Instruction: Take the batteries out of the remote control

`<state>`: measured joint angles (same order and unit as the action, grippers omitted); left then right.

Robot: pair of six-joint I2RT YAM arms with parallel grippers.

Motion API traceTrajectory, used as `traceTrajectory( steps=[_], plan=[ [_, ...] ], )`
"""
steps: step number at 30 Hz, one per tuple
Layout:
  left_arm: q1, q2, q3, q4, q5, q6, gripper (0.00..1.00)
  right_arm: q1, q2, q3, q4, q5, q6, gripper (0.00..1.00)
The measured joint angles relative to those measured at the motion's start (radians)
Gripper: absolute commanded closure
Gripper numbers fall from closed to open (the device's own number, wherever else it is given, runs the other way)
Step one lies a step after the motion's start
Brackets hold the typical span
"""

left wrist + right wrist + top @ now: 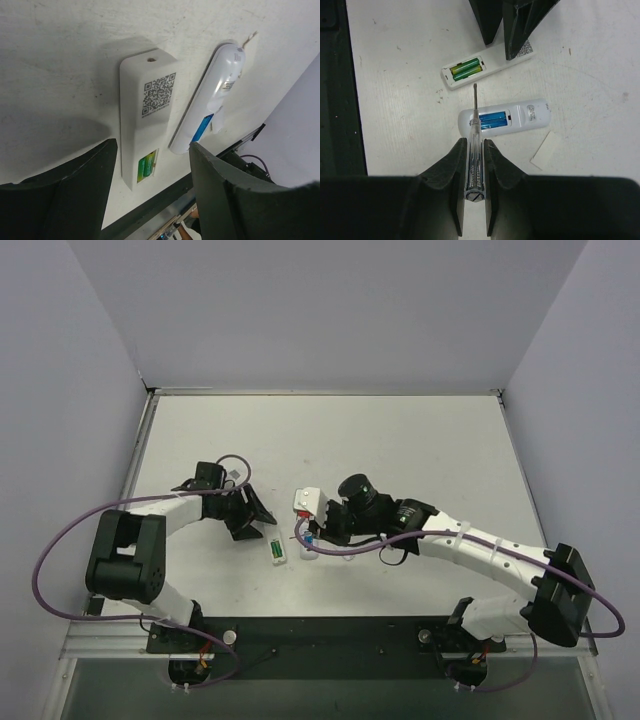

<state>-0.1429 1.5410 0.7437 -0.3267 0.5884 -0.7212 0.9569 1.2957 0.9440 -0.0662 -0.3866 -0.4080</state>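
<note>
Two green cylindrical batteries [465, 69] sit side by side in the open compartment at one end of a white rectangular plastic remote [136, 125]. It lies back-up on the table [395, 100] and carries a printed QR code. Two blue cylindrical batteries [494, 120] sit the same way in the open bay of a second remote, a white rounded slim one [530, 114]. This one lies just beside the first, roughly parallel, and the two are not touching.

Left tool [152, 147]: fingers apart, straddling the rectangular remote. From the right wrist view its black fingertips come down over the QR-code end, away from the green cells. I cannot tell whether they touch the casing.

Right tool [474, 142]: fingers together, clamped on the clear handle of a slim screwdriver with a thin metal shaft [473, 130]. The shaft points forward over the rounded remote's battery end. Its tip shows against bare table between the two remotes, short of the green cells. Its height above the table is not readable.

A small flat white rectangular cover plate [546, 150] lies loose on the table near the rounded remote, on the side away from the rectangular one.

From overhead, both arms reach inward toward the middle of the table, with the remotes between them.
</note>
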Motion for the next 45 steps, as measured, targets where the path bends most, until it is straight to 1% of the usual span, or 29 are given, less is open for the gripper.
traceTrajectory(
  steps=[5,15,20,24,27,28,30,32,38,45],
  plan=[
    [-0.033,0.059,0.0,0.006,0.005,0.017,0.3,0.015,0.026,0.027,-0.007,-0.003,-0.029,1.0],
    [-0.066,0.067,-0.001,0.113,0.056,-0.008,0.3,0.073,0.126,0.093,-0.053,0.013,-0.085,1.0],
    [-0.058,0.063,-0.001,0.108,0.072,-0.009,0.31,0.088,0.164,0.14,-0.084,0.044,-0.098,1.0],
    [-0.017,0.035,-0.001,0.062,0.059,0.003,0.39,0.105,0.227,0.237,-0.138,0.102,-0.084,1.0],
    [0.003,0.003,-0.001,0.01,0.021,0.031,0.55,0.113,0.288,0.318,-0.178,0.132,-0.051,1.0],
    [0.003,-0.003,-0.001,-0.002,0.016,0.038,0.67,0.117,0.302,0.332,-0.183,0.141,-0.041,1.0],
    [0.002,-0.009,-0.009,-0.007,0.019,0.05,0.75,0.125,0.325,0.344,-0.194,0.155,-0.026,1.0],
    [0.002,-0.01,-0.032,-0.003,0.024,0.054,0.8,0.133,0.343,0.349,-0.21,0.166,-0.009,1.0],
    [0.002,-0.009,-0.113,-0.005,0.031,0.052,0.82,0.151,0.404,0.39,-0.242,0.184,0.042,1.0],
    [0.0,-0.009,-0.133,0.01,0.04,0.047,0.83,0.154,0.44,0.422,-0.262,0.198,0.072,1.0]
  ],
)
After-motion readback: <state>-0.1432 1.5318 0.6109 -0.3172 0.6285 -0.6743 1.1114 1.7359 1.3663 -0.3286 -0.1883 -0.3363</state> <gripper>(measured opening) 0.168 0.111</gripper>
